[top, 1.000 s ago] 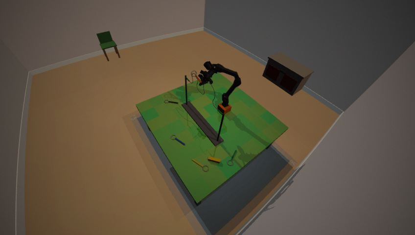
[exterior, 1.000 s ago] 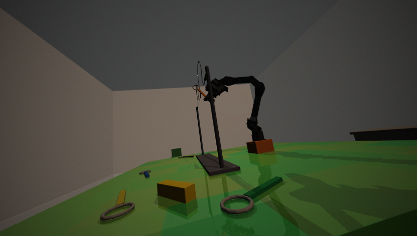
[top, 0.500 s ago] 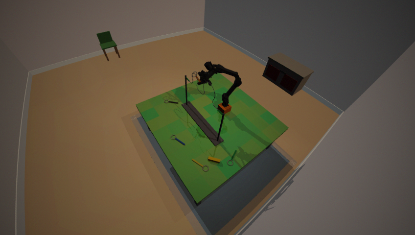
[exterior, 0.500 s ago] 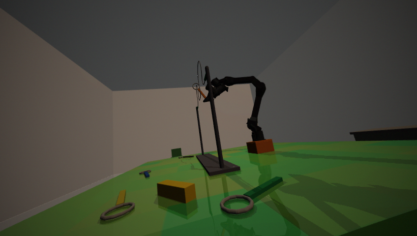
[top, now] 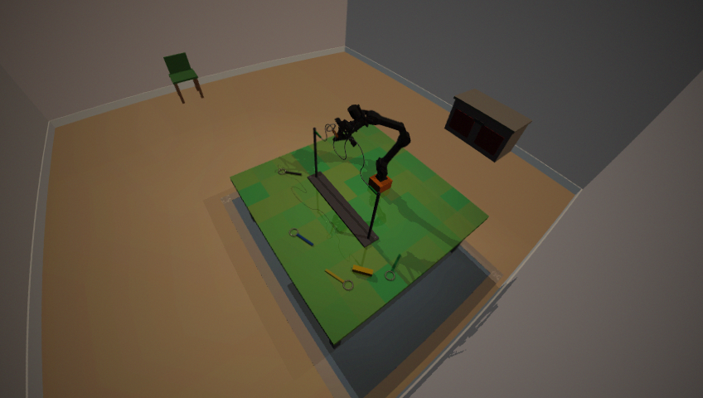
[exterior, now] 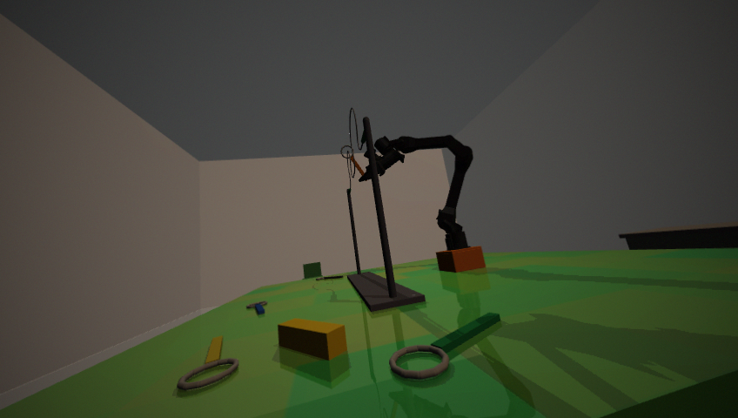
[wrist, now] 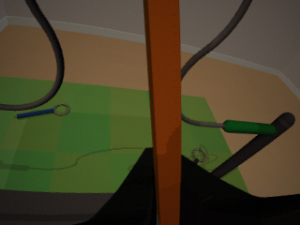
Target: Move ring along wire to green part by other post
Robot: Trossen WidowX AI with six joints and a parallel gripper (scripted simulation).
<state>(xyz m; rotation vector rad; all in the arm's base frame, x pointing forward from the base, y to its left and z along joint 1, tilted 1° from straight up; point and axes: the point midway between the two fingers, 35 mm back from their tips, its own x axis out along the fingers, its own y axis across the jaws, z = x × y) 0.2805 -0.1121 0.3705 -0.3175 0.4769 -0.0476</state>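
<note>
My gripper is shut on the orange handle, which slants up to its ring in the exterior view. The small ring is up at the wire, near the far post; the views are too small to tell its gap to the wire, and it is outside the wrist view. The grey wire curves in loops. The green part joins the far post's top. The near post stands at the other end; its green part is unclear.
A dark base bar carries both posts. Loose ringed handles lie on the table: black, blue, yellow and green, with a yellow block. Wire loops flank the handle in the wrist view.
</note>
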